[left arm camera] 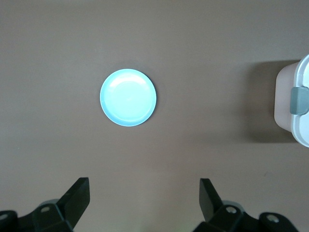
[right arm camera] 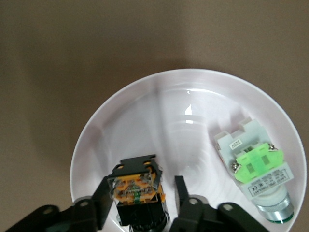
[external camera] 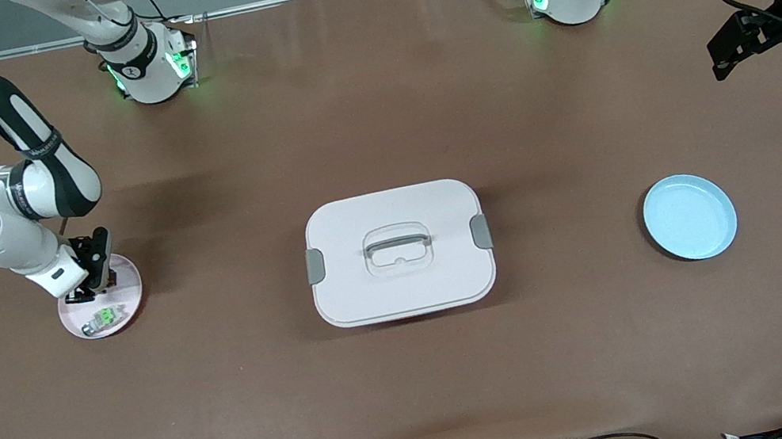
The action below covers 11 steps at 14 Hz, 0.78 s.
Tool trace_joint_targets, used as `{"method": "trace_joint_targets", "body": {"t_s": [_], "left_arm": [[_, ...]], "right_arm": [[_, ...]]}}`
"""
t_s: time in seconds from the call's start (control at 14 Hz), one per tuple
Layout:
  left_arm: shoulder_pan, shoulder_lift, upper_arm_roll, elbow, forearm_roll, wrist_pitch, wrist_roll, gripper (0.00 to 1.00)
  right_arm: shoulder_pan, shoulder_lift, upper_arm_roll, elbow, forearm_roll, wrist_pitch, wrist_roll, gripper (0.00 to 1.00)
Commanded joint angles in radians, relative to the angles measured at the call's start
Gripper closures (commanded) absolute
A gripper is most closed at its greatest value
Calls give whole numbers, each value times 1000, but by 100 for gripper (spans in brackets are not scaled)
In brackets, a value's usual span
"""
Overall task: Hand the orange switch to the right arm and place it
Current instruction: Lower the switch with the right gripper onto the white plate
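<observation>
The orange switch (right arm camera: 137,189), a black block with an orange top, rests on the pink-white plate (right arm camera: 159,106) at the right arm's end of the table. My right gripper (right arm camera: 141,186) is down on that plate (external camera: 128,286) with its fingers on both sides of the switch. One finger is against the switch and a gap shows at the other, so the gripper is open. In the front view the right gripper (external camera: 91,274) hides the switch. My left gripper (left arm camera: 144,195) is open and empty, up in the air (external camera: 725,52) over the left arm's end of the table.
A pale grey-white component with a green mark (right arm camera: 256,169) lies on the same plate beside the switch (external camera: 104,318). A white lidded box with a handle (external camera: 396,251) stands at the table's middle. An empty light blue plate (external camera: 689,216) lies toward the left arm's end.
</observation>
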Motion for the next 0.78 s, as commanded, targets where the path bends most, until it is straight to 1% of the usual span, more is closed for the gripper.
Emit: {"method": "trace_joint_targets", "body": {"t_s": [0.0, 0.43, 0.71], "left_arm": [[-3, -15, 10, -6, -13, 0, 15, 0], [-3, -15, 10, -6, -13, 0, 15, 0], [-3, -13, 10, -7, -13, -7, 15, 0]], "right_arm": [[-8, -11, 9, -2, -16, 3, -13, 0], [-7, -42, 11, 31, -14, -9, 31, 0], [-8, -54, 11, 36, -14, -14, 315, 0]]}}
